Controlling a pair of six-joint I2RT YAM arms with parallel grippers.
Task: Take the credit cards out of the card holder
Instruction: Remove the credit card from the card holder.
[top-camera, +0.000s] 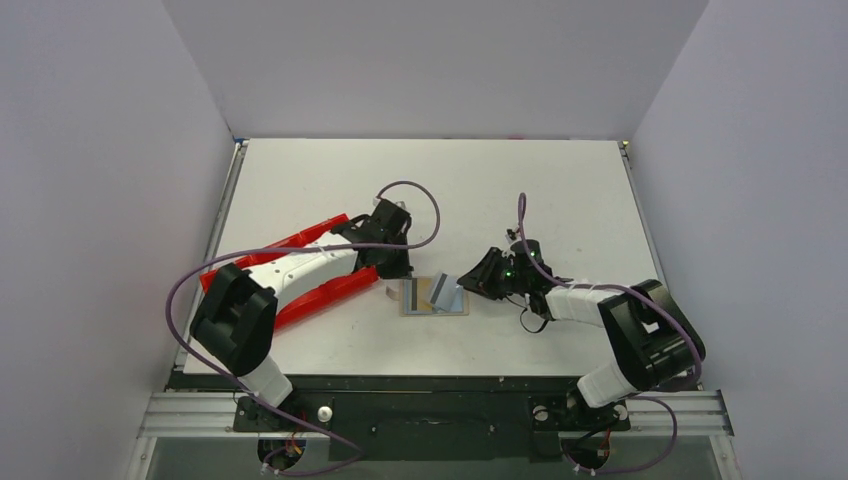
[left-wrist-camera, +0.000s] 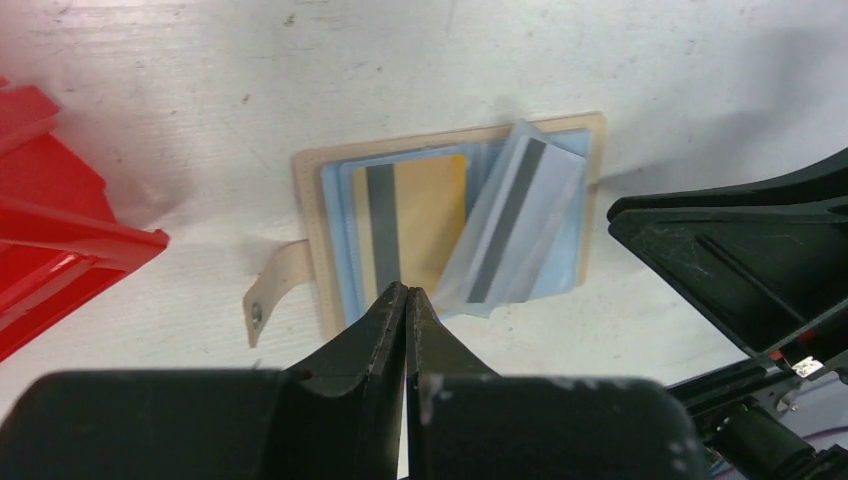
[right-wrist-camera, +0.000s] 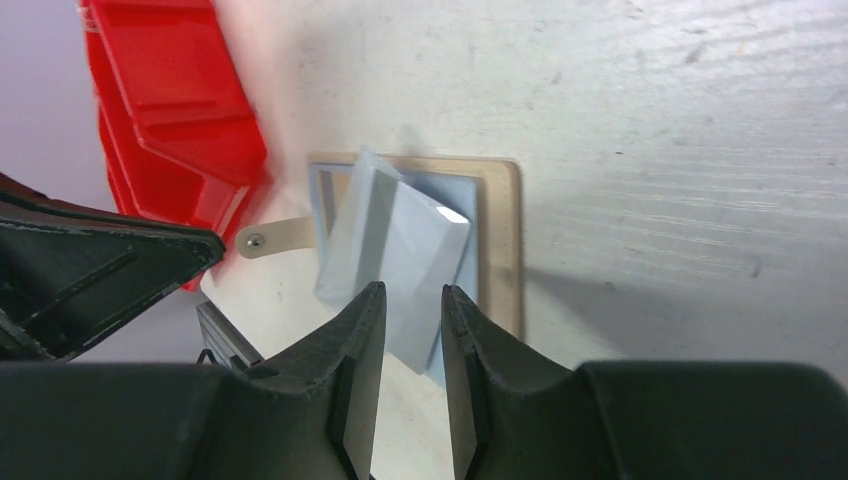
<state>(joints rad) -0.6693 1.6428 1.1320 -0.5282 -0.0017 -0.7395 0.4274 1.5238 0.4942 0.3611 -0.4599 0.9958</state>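
The card holder (left-wrist-camera: 312, 200) is a flat tan case with pale blue sleeves and a snap strap (left-wrist-camera: 275, 285), lying open on the white table (top-camera: 435, 310). A tan-gold credit card (left-wrist-camera: 430, 215) with a grey stripe sits in its left half. A pale bluish-white credit card (left-wrist-camera: 510, 230) lies tilted across the right half, partly out of its sleeve (right-wrist-camera: 410, 250). My left gripper (left-wrist-camera: 408, 290) is shut, its tips raised above the holder's far left corner by the gold card. My right gripper (right-wrist-camera: 412, 295) is open a little, with the pale card just beyond its tips and nothing gripped.
A red plastic tray (top-camera: 330, 292) lies to the left of the holder, partly under my left arm, and shows in both wrist views (right-wrist-camera: 170, 100). The two grippers face each other closely across the holder (top-camera: 465, 283).
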